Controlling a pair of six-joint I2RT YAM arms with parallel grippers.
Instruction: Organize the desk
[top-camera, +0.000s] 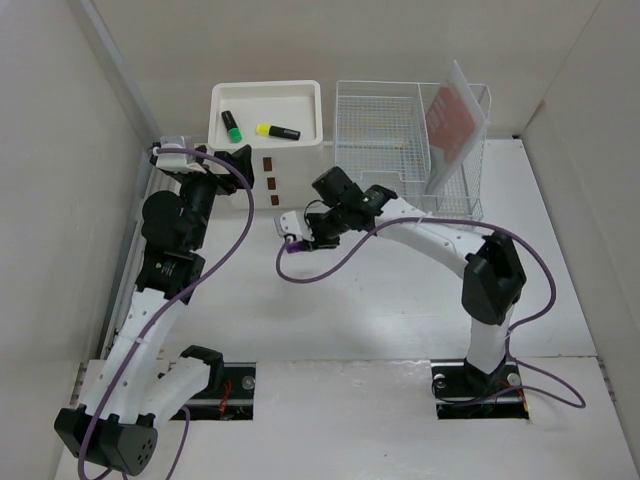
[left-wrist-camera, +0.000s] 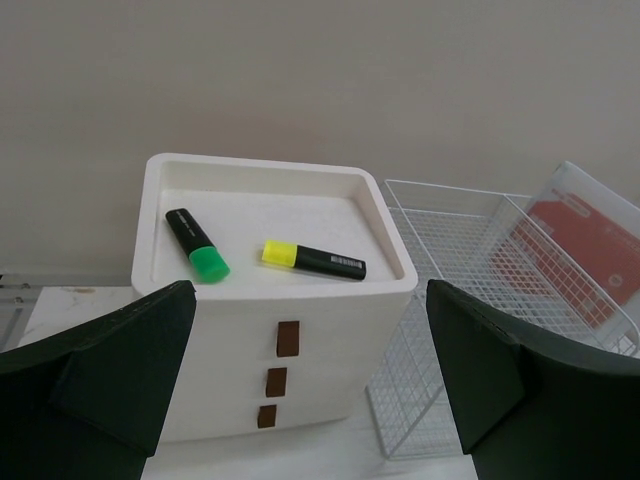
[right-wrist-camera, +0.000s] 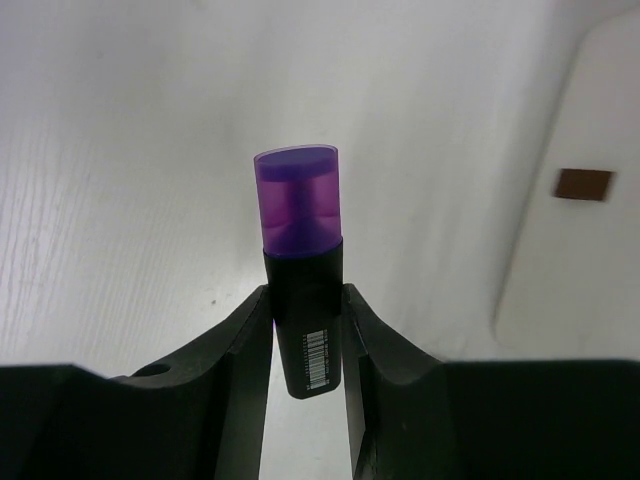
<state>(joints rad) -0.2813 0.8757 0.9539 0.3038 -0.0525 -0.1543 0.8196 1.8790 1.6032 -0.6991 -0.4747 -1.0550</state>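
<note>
Right wrist view: right gripper (right-wrist-camera: 304, 300) pinches the purple highlighter (right-wrist-camera: 298, 225), well above the desk (top-camera: 400, 300), with green highlighter (top-camera: 231, 126) and yellow highlighter (top-camera: 277, 130) already in the drawer-box tray (top-camera: 265, 89); left gripper (left-wrist-camera: 305, 340) gapes wide, empty.

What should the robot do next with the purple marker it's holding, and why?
Probably lift the right gripper and carry the purple highlighter toward the tray on top of the drawer box. The gripper is shut on the highlighter beside the box, and the green highlighter and yellow highlighter already lie in that tray, so it likely belongs there too.
</note>
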